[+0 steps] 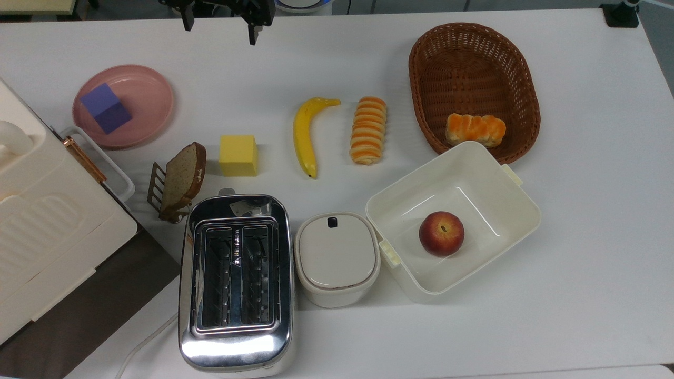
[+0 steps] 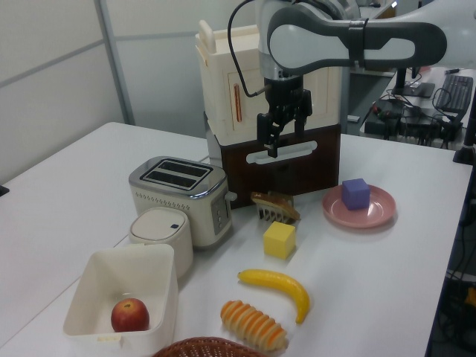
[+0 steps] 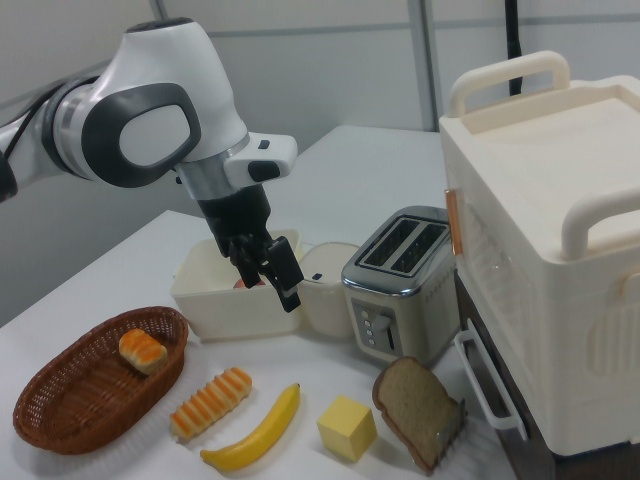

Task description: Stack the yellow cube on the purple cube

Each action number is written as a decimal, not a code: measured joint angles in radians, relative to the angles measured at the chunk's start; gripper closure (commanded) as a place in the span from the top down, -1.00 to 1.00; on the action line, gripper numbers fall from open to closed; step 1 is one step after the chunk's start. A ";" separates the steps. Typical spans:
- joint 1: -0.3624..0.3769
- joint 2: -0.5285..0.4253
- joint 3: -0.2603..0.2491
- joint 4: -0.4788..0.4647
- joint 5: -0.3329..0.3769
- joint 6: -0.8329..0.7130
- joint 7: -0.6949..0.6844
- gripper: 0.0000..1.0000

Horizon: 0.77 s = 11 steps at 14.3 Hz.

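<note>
Hanging tool point(image 2: 284, 134): raised well above the counter point(image 1: 579, 295), holding nothing; its two fingers stand apart, seen in the top view at the counter's far edge.
Yellow cube point(image 1: 238, 155): resting flat on the counter, untouched; in the top view just right of the bread slice point(image 1: 182, 177), left of the banana point(image 1: 306, 134), and just beyond the toaster point(image 1: 235, 281).
Purple cube point(image 1: 106, 108): sitting on the pink plate point(image 1: 152, 97), toward the counter's far left corner in the top view; well apart from the yellow cube.
Bread slice: propped on edge in a small rack point(image 1: 156, 185).
Striped roll point(image 1: 368, 129): lying beside the banana, on the top view's right of it.
Wicker basket point(image 1: 474, 58): far right of the counter in the top view, one orange bun point(image 1: 475, 129) inside.
White tub point(image 1: 518, 208): open, one apple point(image 1: 441, 233) inside.
Lidded white pot point(image 1: 337, 258): between toaster and tub.
Cream cabinet point(image 1: 47, 231): at the counter's left edge in the top view.
</note>
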 measured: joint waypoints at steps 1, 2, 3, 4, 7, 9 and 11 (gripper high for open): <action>0.000 0.000 -0.001 0.000 0.000 0.000 -0.008 1.00; 0.007 0.000 -0.013 0.000 0.000 0.000 -0.012 1.00; 0.027 0.000 -0.039 0.000 0.000 0.000 -0.014 1.00; 0.048 -0.001 -0.067 0.000 0.000 0.000 -0.014 1.00; 0.123 -0.018 -0.171 0.000 0.000 -0.001 -0.014 1.00; 0.190 -0.019 -0.258 -0.002 0.000 -0.002 -0.016 1.00; 0.261 -0.013 -0.358 -0.004 0.000 -0.002 -0.025 1.00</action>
